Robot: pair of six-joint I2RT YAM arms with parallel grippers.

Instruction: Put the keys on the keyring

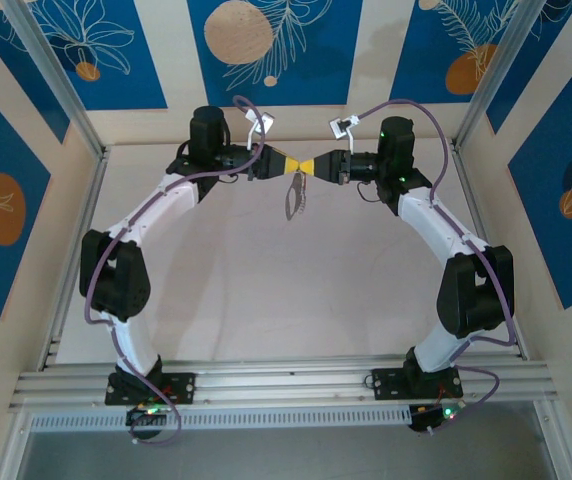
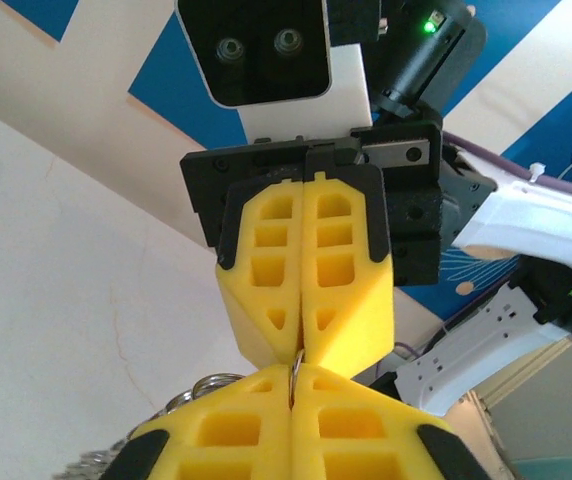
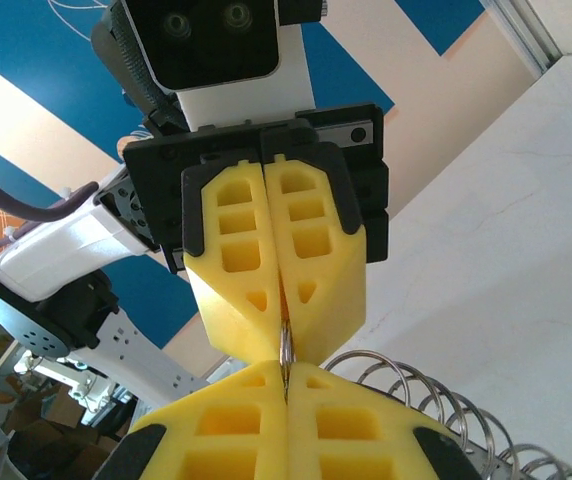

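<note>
Above the far middle of the table my left gripper (image 1: 300,166) and right gripper (image 1: 314,166) meet tip to tip. Both are shut on the same thin silver wire of the keyring (image 1: 294,197), whose grey loop hangs below them. In the left wrist view my left gripper (image 2: 293,385) pinches the wire (image 2: 295,367) and the right fingers (image 2: 341,300) close on it from above. The right wrist view mirrors this: right gripper (image 3: 286,372), wire (image 3: 286,345), left fingers (image 3: 236,290). Several small rings (image 3: 418,398) trail off the loop. The keys are out of view.
The pale table (image 1: 266,290) lies under the hanging loop. An aluminium rail (image 1: 286,382) carries both arm bases at the near edge. Metal posts (image 1: 56,80) and blue patterned panels close in the back and sides. Purple cables (image 1: 436,150) loop off both arms.
</note>
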